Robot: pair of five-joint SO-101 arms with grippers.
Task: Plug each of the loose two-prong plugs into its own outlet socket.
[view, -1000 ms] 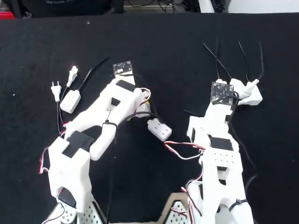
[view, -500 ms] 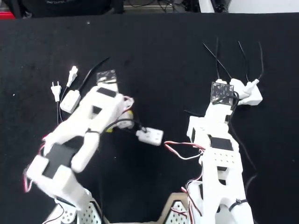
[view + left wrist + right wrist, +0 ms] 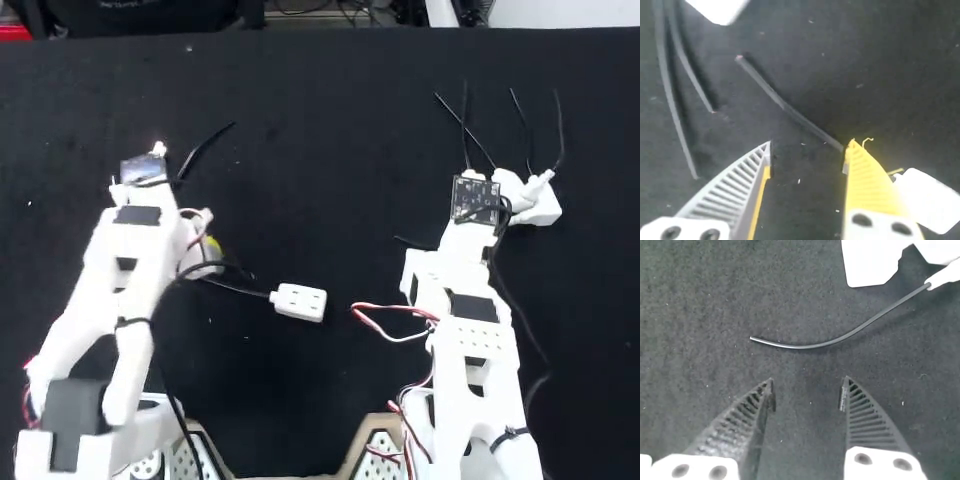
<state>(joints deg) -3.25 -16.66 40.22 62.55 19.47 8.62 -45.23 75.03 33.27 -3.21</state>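
Black cloth tabletop (image 3: 330, 90), two arms, both end effectors empty. The left end effector (image 3: 807, 150) is spread wide toward the left edge. A loose black cable (image 3: 785, 107) runs between its tips, and a white piece I can't identify sits just beside the yellow finger (image 3: 867, 180). The right end effector (image 3: 807, 385) is also spread, toward the right edge, holding nothing. A thin black cable (image 3: 840, 340) lies just past its tips.

Task things: the white outlet block (image 3: 300, 301) lies mid-tabletop toward the near edge. Its cord (image 3: 235, 288) leads off under the left arm. One white plug (image 3: 158, 150) peeks out beside the left arm. A second white block (image 3: 537, 207) is by the right arm, and I can't tell whether anything is seated in it.

Risks, as I judge them:
- If the left end effector closes here it pinches cord, not a plug body, so the plug dangles and the prongs won't line up.
- The outlet block is loose, so an insertion push would slide it unless the other arm braces it.
- The cord under the left arm could snag and drag the block.
- The stray cables on the right could tangle with the arm.

Receptacles: only the sockets. The mid-tabletop block's slots look empty.
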